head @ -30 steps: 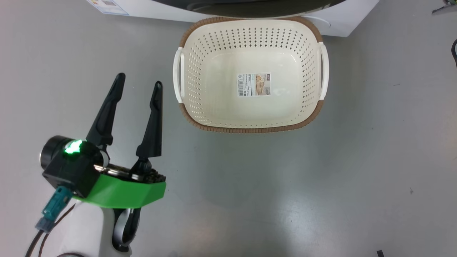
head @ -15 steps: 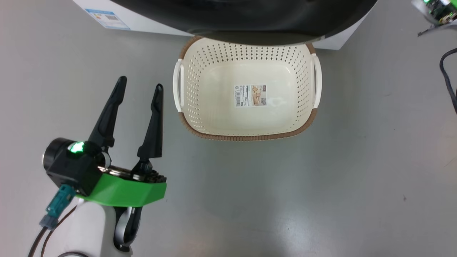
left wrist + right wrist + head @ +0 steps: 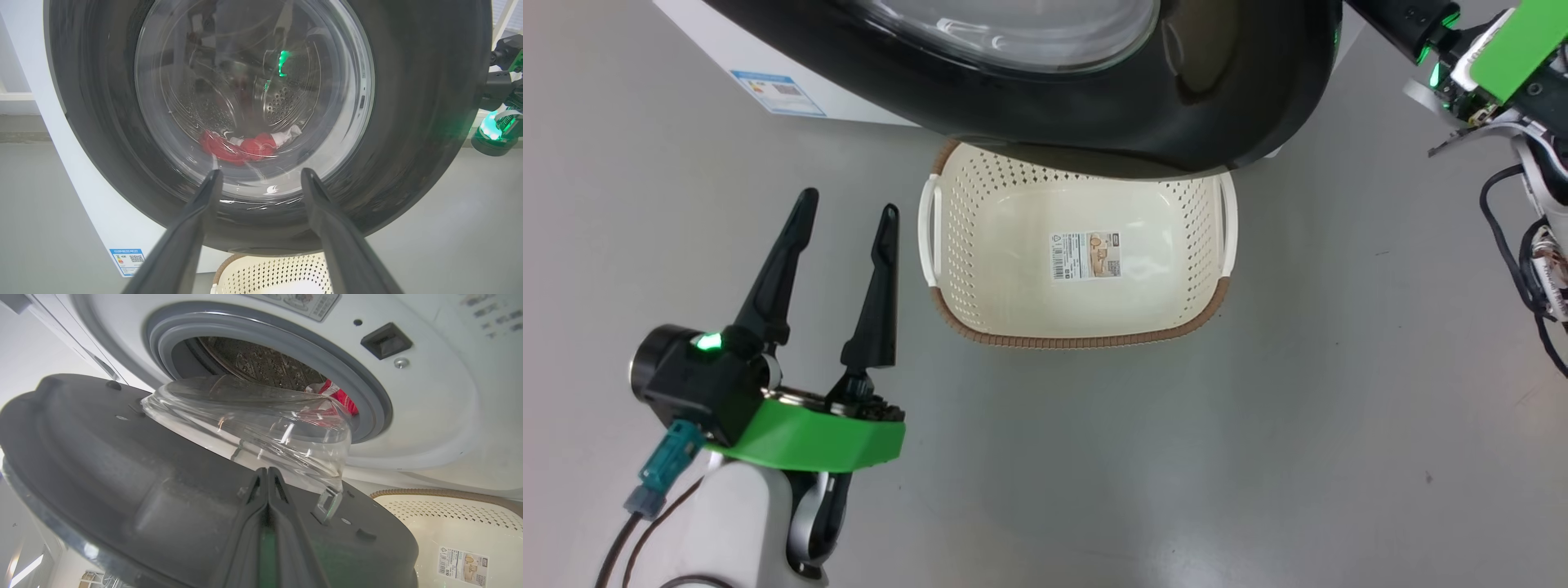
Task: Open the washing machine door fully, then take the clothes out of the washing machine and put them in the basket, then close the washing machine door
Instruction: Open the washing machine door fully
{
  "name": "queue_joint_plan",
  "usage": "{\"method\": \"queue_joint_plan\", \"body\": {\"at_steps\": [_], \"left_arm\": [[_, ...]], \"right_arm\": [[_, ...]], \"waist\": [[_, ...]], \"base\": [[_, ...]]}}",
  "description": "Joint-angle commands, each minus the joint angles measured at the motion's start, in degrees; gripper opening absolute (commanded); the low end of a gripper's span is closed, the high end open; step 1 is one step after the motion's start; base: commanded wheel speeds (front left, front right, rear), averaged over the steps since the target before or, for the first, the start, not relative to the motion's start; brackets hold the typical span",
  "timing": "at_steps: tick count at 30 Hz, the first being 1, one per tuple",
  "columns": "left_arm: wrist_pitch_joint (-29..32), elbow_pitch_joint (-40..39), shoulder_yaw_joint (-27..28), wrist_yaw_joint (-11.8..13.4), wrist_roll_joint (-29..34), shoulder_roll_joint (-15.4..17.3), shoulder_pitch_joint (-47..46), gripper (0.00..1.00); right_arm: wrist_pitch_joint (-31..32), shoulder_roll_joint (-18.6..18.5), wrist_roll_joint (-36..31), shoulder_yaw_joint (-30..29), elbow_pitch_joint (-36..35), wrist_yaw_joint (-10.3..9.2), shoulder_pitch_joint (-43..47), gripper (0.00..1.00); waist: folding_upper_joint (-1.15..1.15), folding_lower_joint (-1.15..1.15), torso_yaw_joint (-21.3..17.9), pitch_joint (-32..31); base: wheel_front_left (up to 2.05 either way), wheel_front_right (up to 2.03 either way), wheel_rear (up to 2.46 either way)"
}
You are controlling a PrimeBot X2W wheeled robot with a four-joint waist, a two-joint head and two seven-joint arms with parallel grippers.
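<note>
The round door with glossy black rim and bulging clear glass window [image 3: 1217, 106] hangs across the top of the head view, covering the far end of the cream perforated plastic basket with brown rim [image 3: 1078, 339]. The basket's near part lies open from above. The grey floor [image 3: 1258, 457] at lower right is free. In the right wrist view the door half blocks the grey-gasketed drum mouth [image 3: 374, 404].

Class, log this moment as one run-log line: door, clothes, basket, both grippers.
door: partly open, over basket | clothes: in drum | basket: empty | left gripper: open, empty | right gripper: shut, at door's inner face
</note>
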Motion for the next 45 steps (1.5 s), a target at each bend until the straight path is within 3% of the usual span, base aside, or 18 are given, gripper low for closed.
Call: {"method": "queue_joint_plan", "body": {"at_steps": [1, 8, 10, 11, 12, 13, 24, 35, 40, 45], "left_arm": [[-0.44, -1.20, 1.68, -0.33, -0.43, 1.07, 0.65, 1.00], [-0.44, -2.02, 1.83, -0.33, -0.99, 1.06, 0.54, 1.00], [-0.44, -1.71, 2.52, -0.33, -1.80, 1.06, 0.61, 1.00], [-0.44, -1.56, 2.67, -0.33, -1.94, 1.06, 0.58, 1.00], [-0.44, -1.45, 2.83, -0.33, -2.06, 1.06, 0.56, 1.00], [-0.44, -1.38, 2.98, -0.33, -2.27, 1.06, 0.53, 1.00], [-0.44, -1.71, 3.82, -0.33, -3.22, 1.06, 0.17, 1.00], [-0.44, -0.72, 3.81, -0.33, -2.46, 1.06, 0.25, 1.00], [-0.44, -0.46, 3.91, -0.33, -2.20, 1.06, 0.68, 1.00], [-0.44, -0.74, 4.29, -0.33, -1.89, 1.06, 0.97, 1.00]], "right_arm": [[0.30, 1.58, -0.38, 0.91, -1.30, 0.46, 1.33, 0.00], [-3.71, 2.25, -2.52, 0.11, 0.12, 0.46, 1.08, 0.00], [-5.51, 2.37, -3.40, -0.13, 0.06, 0.46, 1.09, 0.27], [-6.32, 2.43, -3.71, -0.21, -0.06, 0.46, 1.35, 0.47], [-7.27, 2.45, -4.08, -0.33, -0.24, 0.46, 1.62, 0.89], [-8.38, 2.44, -4.43, -0.54, -0.49, 0.46, 1.90, 1.00], [-21.19, 0.59, -9.92, 0.44, -5.68, 0.46, 6.61, 1.00], [-42.78, -4.27, -21.47, 7.69, -7.18, 0.46, 12.59, 1.00], [-46.20, -5.49, -31.47, 8.51, -4.82, 0.46, 14.51, 1.00], [-46.30, -1.00, -46.09, -0.75, -5.87, 0.46, 18.54, 1.00]], "waist": [[0.00, 0.00, -0.25, -0.20], [0.00, 0.00, -0.63, -0.05], [0.00, 0.00, -0.77, 0.00], [0.00, 0.00, -0.85, -0.03], [0.00, 0.00, -0.97, -0.05], [0.00, 0.00, -1.10, -0.07], [0.00, 0.00, -2.94, -0.17], [0.00, 0.00, -4.12, -1.32], [0.00, 0.00, -4.53, -2.00], [0.00, 0.00, -4.88, -2.27]], "base": [[0.00, 0.00, 0.00], [0.00, 0.00, 0.00], [0.00, 0.00, 0.00], [0.00, 0.00, 0.00], [0.00, 0.00, 0.00], [0.00, 0.00, 0.00], [0.00, 0.00, 0.00], [0.00, 0.00, 0.00], [0.00, 0.00, 0.00], [0.00, 0.00, 0.00]]}}
